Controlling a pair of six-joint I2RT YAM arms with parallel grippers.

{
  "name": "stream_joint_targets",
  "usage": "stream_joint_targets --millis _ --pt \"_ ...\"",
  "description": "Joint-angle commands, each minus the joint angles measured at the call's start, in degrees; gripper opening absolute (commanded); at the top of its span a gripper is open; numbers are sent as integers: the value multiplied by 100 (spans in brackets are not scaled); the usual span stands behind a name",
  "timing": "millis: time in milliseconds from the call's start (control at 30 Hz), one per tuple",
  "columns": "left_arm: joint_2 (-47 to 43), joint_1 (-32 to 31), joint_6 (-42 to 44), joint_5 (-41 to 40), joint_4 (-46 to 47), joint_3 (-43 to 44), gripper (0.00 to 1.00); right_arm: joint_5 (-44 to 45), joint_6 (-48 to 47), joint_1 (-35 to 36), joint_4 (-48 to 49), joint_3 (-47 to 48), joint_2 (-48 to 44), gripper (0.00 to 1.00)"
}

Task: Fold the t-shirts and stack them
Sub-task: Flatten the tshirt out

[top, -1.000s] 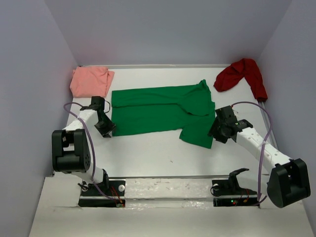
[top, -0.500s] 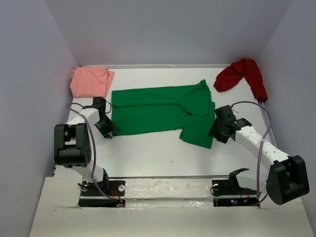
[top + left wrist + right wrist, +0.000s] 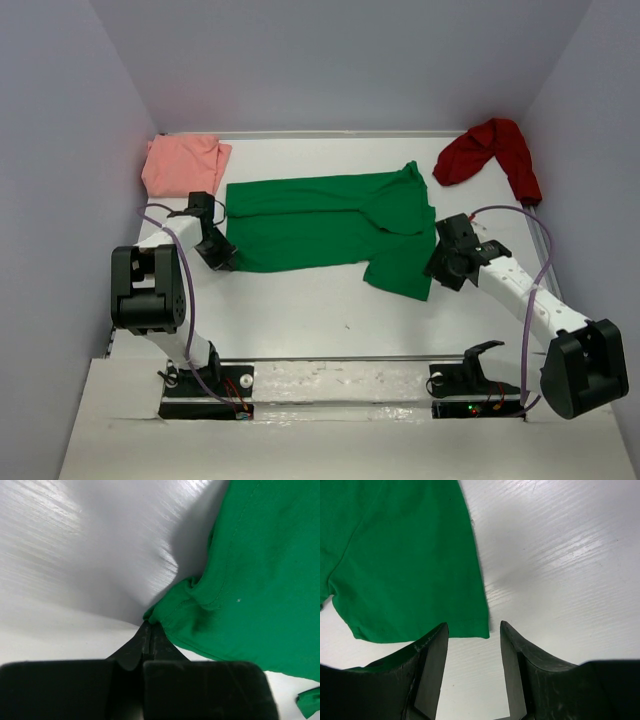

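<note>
I find my left claw (image 3: pixel 148 630) clamped on the near-left corner of the green t-shirt (image 3: pixel 320 225), spread across the table (image 3: pixel 300 310), right claw (image 3: pixel 472 630) apart over its near-right corner, presumably for folding.

The left gripper (image 3: pixel 224 261) slides right and meets the near-left corner of the green shirt (image 3: pixel 320 225). A second ago it sat just off the cloth with its jaws part open. Now they snap together, and the wrist view shows the hem corner puckered up between the tips. Behind it, the left arm (image 3: pixel 148 290) swings round, its black elbow block drawn up and turned narrower.
</note>
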Motion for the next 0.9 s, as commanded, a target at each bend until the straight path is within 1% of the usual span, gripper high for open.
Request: stream_joint_targets --millis 0,133,400,600,767,867 --pt "-1 -29 120 77 131 -52 0 249 317 197 -121 173 42 51" --pt "-265 -38 172 -3 52 -17 0 513 396 399 -376 287 490 52" --pt "-942 -55 216 -204 -212 115 0 496 440 505 -464 270 711 53" --pt "-1048 -64 278 -161 -265 133 0 487 528 505 -411 252 956 53" --pt "-1092 -64 330 -134 -282 124 0 285 774 558 -245 103 948 47" --pt "-1153 -64 357 -143 -317 168 0 346 941 611 -174 -47 992 44"
